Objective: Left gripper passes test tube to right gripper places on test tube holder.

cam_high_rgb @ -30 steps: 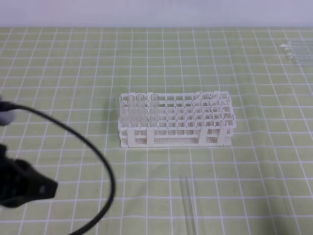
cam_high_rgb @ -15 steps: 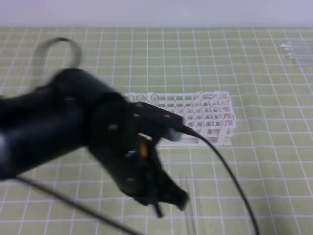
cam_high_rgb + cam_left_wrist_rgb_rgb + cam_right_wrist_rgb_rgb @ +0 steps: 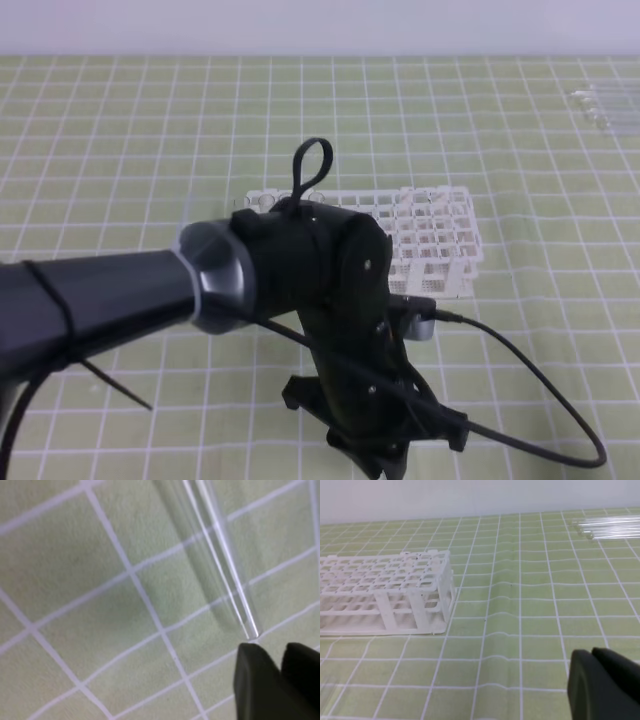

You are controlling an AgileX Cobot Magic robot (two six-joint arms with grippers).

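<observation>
1. Plainly, the tube (image 3: 220, 555) lies flat on the tabletop (image 3: 100, 630); in the left wrist view it runs from 12 o'clock down toward 5 o'clock, and its near end stops just short of the left hand (image 3: 277, 680).
2. That hand's two black fingertips (image 3: 255, 680) show at 5 o'clock in the wrist view, close together with only a thin gap, and they hold nothing. In the high view the arm hides the tube.
3. Judged from this, the step in hand is the pick-up: the fingers would need to spread wider than the tube, come down astride it partway along its length and not at the very end, then close gently, since clear glass on a smooth mat could roll or slip.
4. A grip near one end would leave the other end free for the right hand (image 3: 607, 685) to take over.
5. The right hand sits at 5 o'clock in its own view, low over the tabletop, fingers seemingly together and empty.
6. The holder (image 3: 385, 595) stands at 9 o'clock there, well apart.
</observation>
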